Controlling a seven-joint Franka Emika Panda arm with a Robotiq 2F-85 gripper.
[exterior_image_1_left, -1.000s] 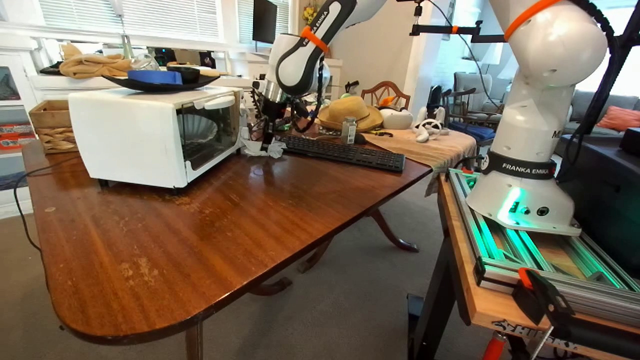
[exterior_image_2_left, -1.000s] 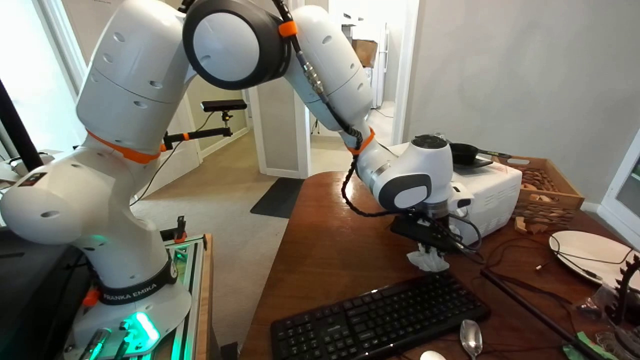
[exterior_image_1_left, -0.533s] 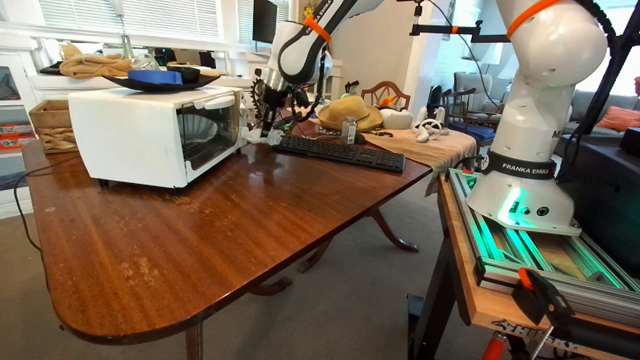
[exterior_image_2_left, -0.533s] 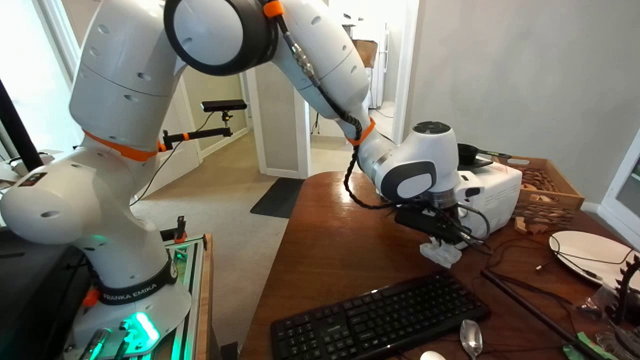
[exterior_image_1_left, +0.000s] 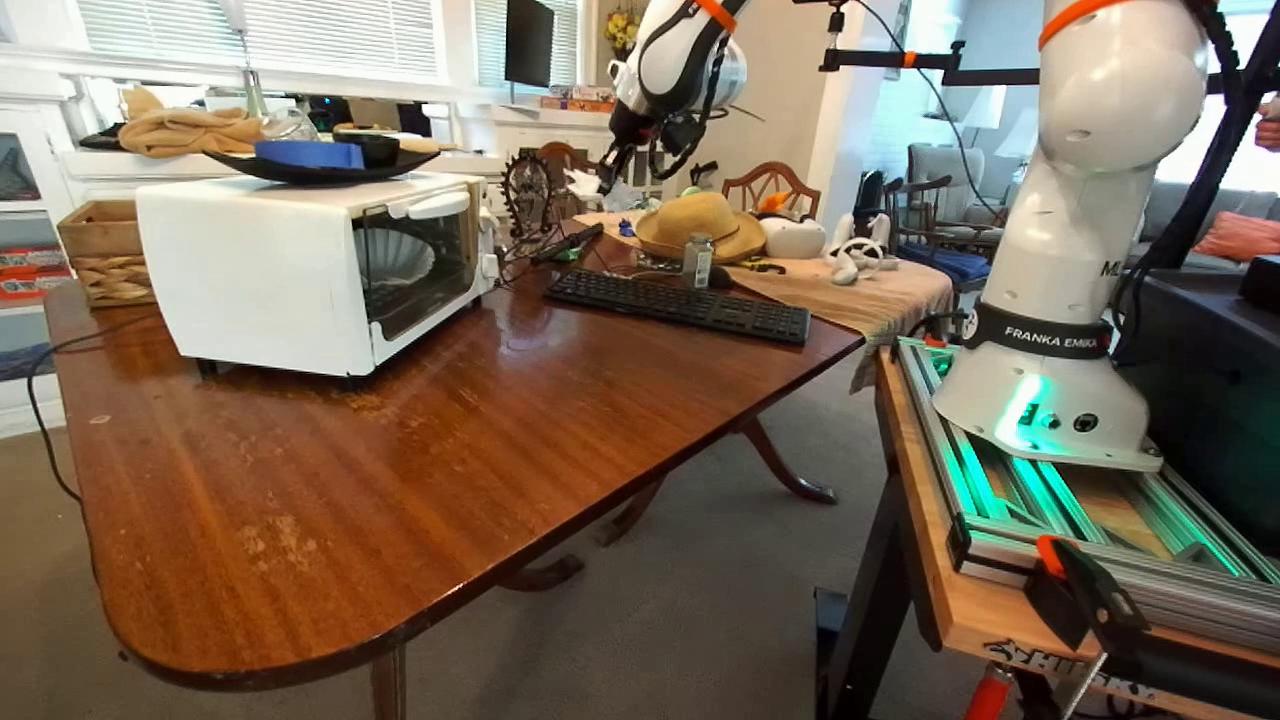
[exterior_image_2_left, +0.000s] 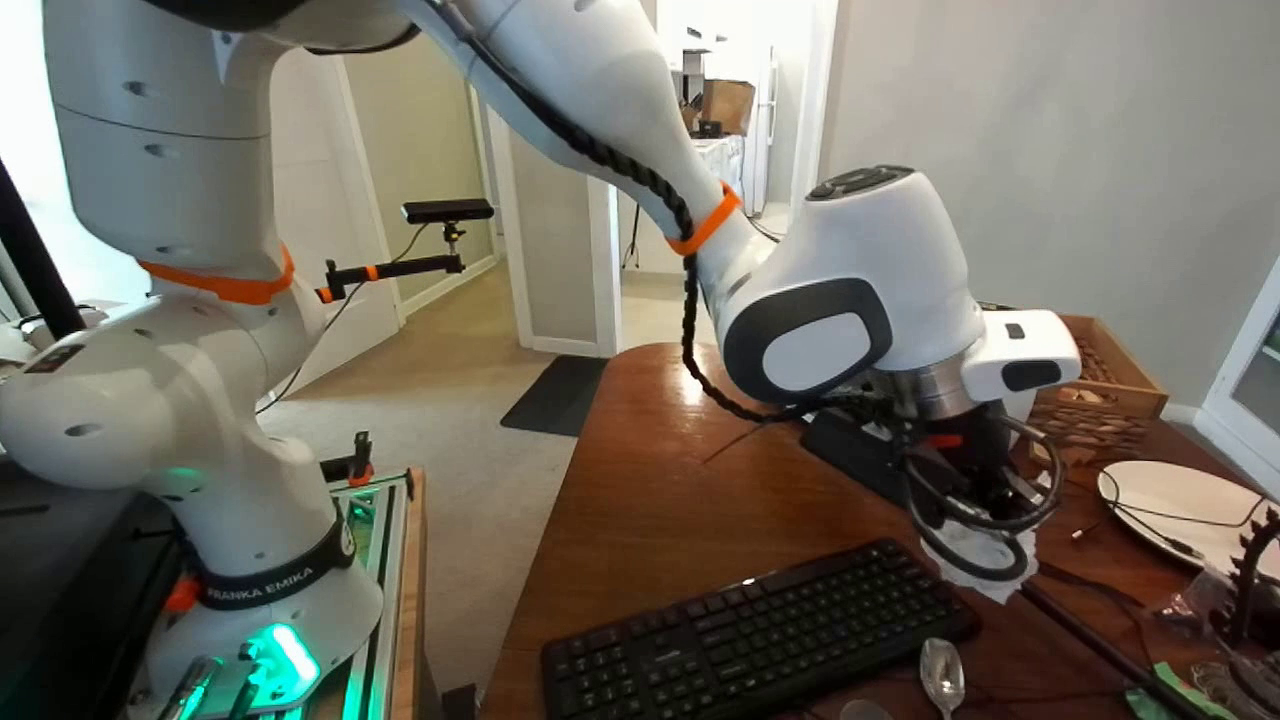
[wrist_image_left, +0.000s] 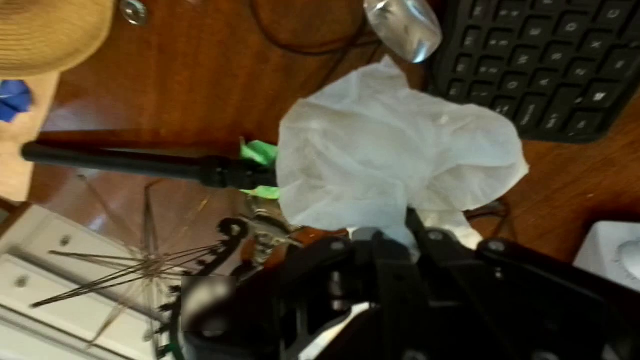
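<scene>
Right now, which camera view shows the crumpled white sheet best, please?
The wrist view: the sheet is largest there and mostly uncovered, so its folds show. In an exterior view the sheet looks small; in an exterior view cables partly cover it.

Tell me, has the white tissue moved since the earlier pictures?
Yes: in an exterior view, the white tissue has shifted up and away from the toaster oven.

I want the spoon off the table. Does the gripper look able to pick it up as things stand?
Probably not: the gripper is shut on a crumpled white sheet, though the spoon beside the keyboard looks uncovered.
</scene>
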